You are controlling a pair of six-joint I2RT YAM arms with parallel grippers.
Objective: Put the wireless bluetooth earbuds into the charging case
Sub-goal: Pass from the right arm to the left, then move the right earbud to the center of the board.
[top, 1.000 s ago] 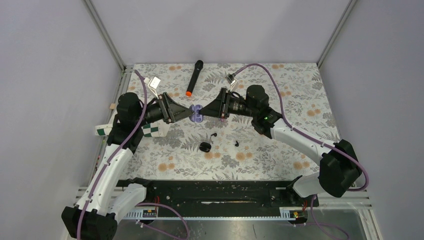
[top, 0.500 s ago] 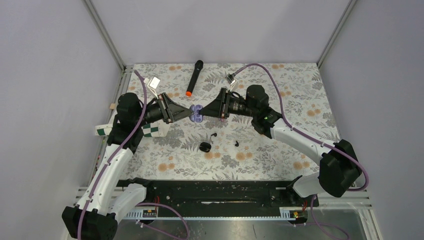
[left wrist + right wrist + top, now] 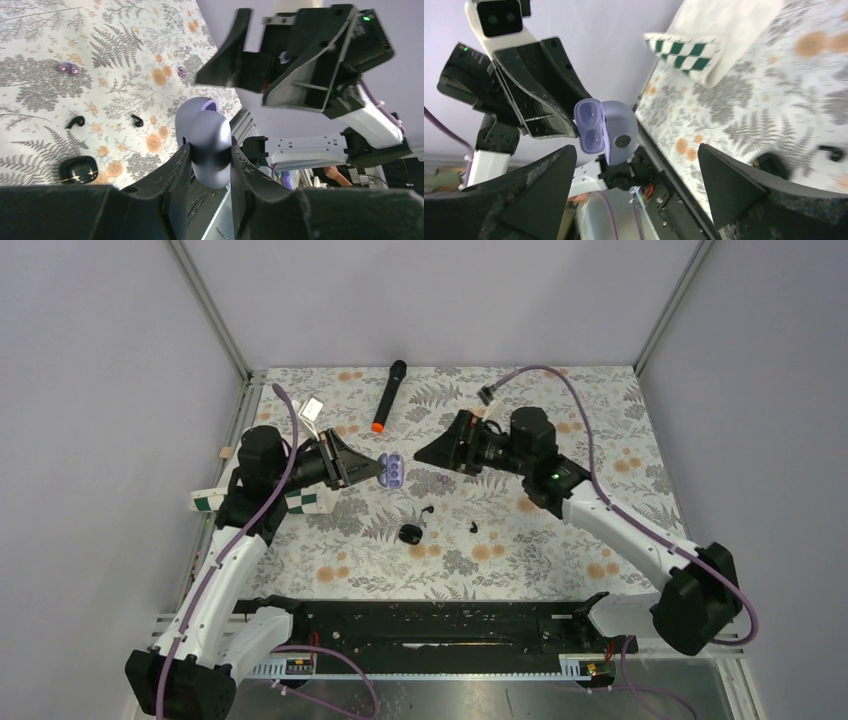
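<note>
The left gripper is pinched tight on a purple case, just left of the middle of the top view. It holds the case up in the air by its sides (so the lid can swing free). The lid is open, and the right wrist view shows two little cups inside. Both cups are empty.

The right gripper hangs just right of the purple case and does not touch it. Its jaws are spread as wide as they go and hold nothing. I think it is ready to go pick up something small.

The black charging case sits on the table below the two grippers, in the middle of the top view. I cannot tell if its lid is open or what is inside. The two black earbuds lie on the table near it, one just above it and one to its right. Neither is in a case yet.

Some tiny purple bits lie on the table too, maybe buds for the purple case.
</note>
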